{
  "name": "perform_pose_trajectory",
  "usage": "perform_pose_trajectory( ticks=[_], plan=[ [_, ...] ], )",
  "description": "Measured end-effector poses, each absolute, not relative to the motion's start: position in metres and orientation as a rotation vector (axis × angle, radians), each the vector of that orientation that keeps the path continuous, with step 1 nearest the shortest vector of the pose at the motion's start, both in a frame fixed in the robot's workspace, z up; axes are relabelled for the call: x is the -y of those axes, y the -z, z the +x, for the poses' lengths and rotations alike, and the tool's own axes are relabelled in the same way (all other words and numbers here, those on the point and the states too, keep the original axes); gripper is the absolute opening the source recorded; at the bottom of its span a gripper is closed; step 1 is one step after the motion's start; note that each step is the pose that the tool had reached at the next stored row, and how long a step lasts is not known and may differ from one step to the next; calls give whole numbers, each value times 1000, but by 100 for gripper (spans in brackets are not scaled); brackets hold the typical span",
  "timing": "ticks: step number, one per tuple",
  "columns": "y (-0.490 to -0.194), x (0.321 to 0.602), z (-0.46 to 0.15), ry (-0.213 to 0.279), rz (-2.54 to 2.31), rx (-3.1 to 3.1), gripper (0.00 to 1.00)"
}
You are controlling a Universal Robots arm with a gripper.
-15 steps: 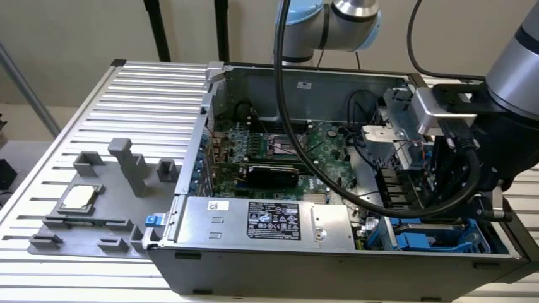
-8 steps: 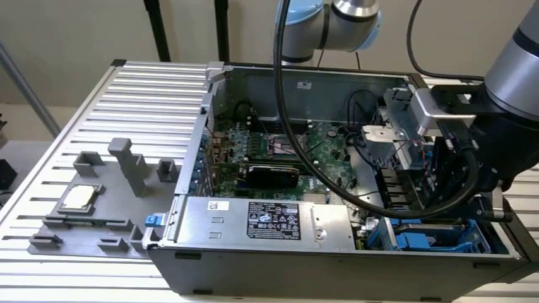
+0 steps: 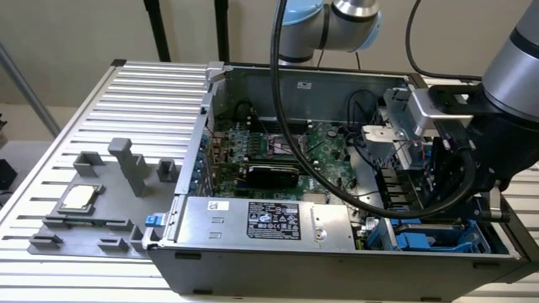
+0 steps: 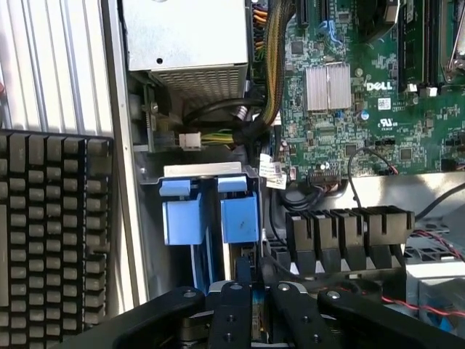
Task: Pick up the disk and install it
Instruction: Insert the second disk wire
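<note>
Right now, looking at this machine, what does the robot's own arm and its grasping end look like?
The arm is a thick, rounded silver-grey tube; a joint at the back has a pale blue cap. Thick black cables loop from it down into the open computer case. The gripper is matt black, built of flat linked bars with round pivot bolts.

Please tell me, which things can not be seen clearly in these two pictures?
- The disk: not identifiable in the exterior view; the arm's wrist and black cables cover only a small part of the drive bay.
- The hand, wrist view: the picture's edge cuts it off, so what it grips is unclear.
- Power supply label, exterior view: print too small to read.
</note>
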State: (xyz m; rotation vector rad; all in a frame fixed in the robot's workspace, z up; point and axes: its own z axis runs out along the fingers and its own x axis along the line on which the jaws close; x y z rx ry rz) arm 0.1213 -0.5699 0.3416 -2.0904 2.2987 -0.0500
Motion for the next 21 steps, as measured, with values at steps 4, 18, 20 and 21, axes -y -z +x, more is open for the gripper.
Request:
perform_pose_trajectory(
  ticks=[4, 18, 20, 21],
  plan=[
    [-342, 569, 121, 50, -2090, -2299, 0],
    [-342, 567, 122, 50, -2095, -2294, 0],
    [-342, 567, 122, 50, -2098, -2292, 0],
    [-342, 567, 122, 50, -2099, -2291, 0]
  ],
)
